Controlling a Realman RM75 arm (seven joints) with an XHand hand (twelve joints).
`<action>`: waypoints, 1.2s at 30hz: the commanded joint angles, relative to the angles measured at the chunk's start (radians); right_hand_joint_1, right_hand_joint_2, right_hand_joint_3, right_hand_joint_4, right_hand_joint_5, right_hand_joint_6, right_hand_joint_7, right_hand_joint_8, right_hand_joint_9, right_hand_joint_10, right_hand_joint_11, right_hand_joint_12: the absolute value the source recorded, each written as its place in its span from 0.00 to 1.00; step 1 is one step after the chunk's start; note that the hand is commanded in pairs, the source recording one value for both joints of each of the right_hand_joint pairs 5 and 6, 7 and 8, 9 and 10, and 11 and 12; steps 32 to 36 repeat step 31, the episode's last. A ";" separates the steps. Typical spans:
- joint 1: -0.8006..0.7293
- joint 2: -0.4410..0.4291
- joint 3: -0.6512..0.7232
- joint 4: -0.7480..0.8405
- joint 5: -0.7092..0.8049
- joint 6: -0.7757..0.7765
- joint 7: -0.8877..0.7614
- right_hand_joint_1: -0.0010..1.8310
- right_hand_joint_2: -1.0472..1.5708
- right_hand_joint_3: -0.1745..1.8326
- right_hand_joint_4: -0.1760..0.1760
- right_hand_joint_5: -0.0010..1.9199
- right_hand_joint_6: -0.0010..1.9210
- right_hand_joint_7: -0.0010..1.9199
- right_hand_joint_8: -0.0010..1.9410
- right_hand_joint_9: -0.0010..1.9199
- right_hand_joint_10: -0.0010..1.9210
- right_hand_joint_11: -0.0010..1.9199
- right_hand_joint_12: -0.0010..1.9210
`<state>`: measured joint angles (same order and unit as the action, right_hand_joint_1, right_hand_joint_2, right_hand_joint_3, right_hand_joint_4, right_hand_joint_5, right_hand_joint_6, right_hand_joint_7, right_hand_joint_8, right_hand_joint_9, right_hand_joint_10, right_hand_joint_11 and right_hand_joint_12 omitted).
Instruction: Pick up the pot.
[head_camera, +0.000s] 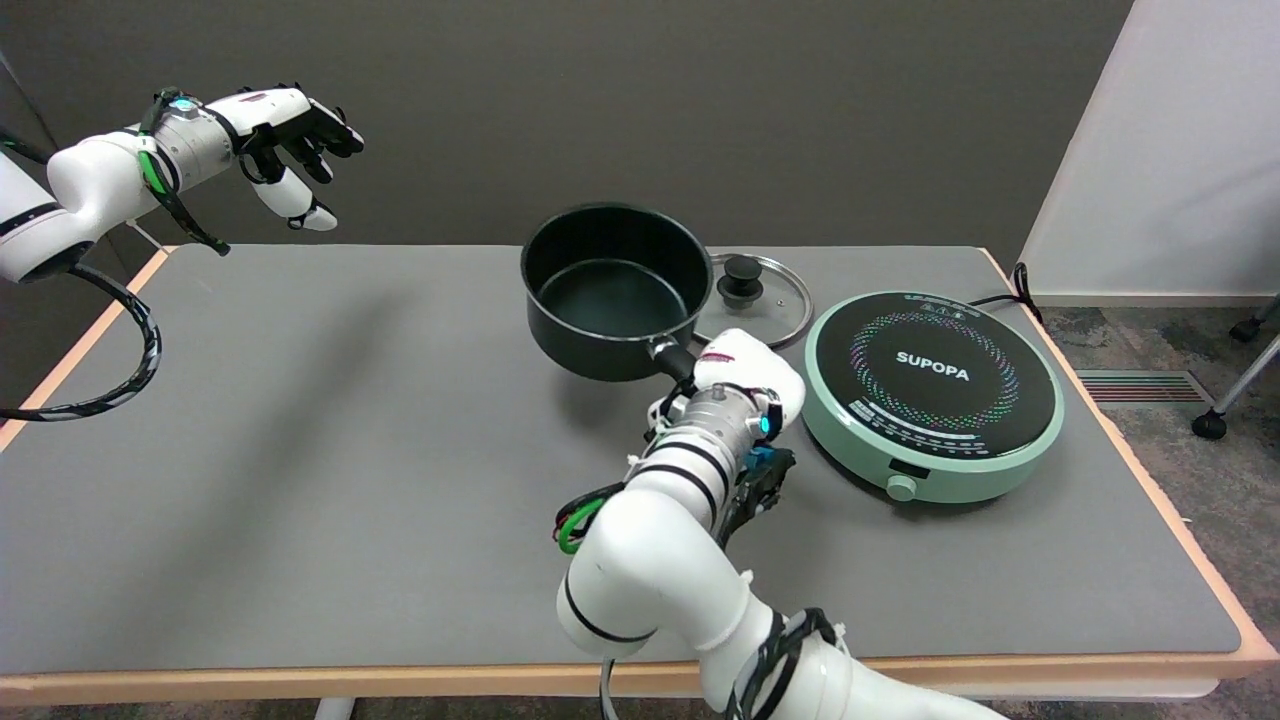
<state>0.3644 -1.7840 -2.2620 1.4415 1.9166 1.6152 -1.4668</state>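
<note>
The black pot (612, 290) is upright and empty at the table's middle back. Its short black handle (672, 358) points toward the near right and runs under my right hand (745, 372). The hand grips the handle; only its white back shows, and the fingers are hidden beneath it. A shadow lies on the mat under the pot's near side, so the pot seems to hang slightly above the surface. The pot's rim covers the left edge of the glass lid (757, 296).
A mint-green induction cooker (933, 392) with a black top stands right of my hand, its cord trailing off the back right. The glass lid lies flat behind my hand. The idle left hand (285, 135) hangs in the air at the upper left. The grey mat (300, 450) covers the table.
</note>
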 joint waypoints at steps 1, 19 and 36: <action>-0.092 0.055 -0.029 0.231 -0.194 -0.097 -0.201 0.58 0.86 0.52 0.32 0.97 0.97 0.97 0.96 0.97 0.97 0.97 0.97; -0.300 0.194 -0.036 0.437 -0.528 0.045 -0.299 0.60 0.85 0.52 0.30 0.96 0.96 0.96 0.95 0.96 0.96 0.96 0.96; -0.182 0.431 0.231 0.424 -0.019 -0.258 -0.137 0.60 0.85 0.52 0.30 0.96 0.96 0.96 0.95 0.96 0.96 0.96 0.96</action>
